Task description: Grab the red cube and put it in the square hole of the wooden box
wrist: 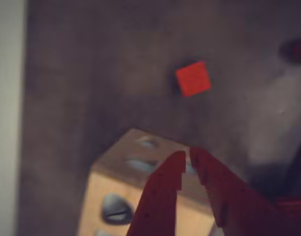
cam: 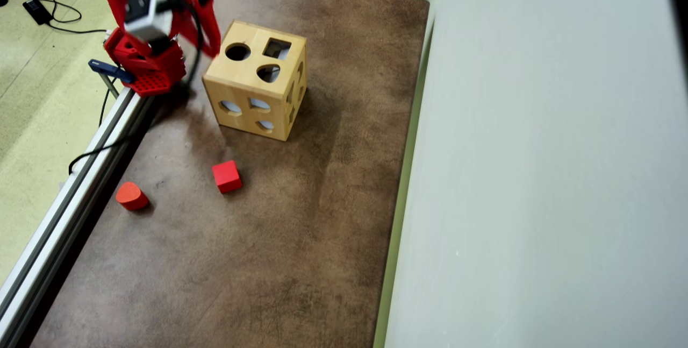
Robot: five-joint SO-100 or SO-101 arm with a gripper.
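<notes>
Overhead view: I'm seeing red cube lying loose on table, near side of wooden box. Gripper hovering over box, jaws nearly closed, empty. Am risking clipping box while descending; orange rounded block sitting left.

The red cube lies alone on the brown desk, a small bright block with sharp edges, turned a little askew. In the overhead view it sits below the wooden box, near it but clearly apart. The box is a big pale tan cube standing flat, slightly rotated, with shaped cutouts on its top and sides. The square hole is on the top face, toward its far right corner, dark and open.
</notes>
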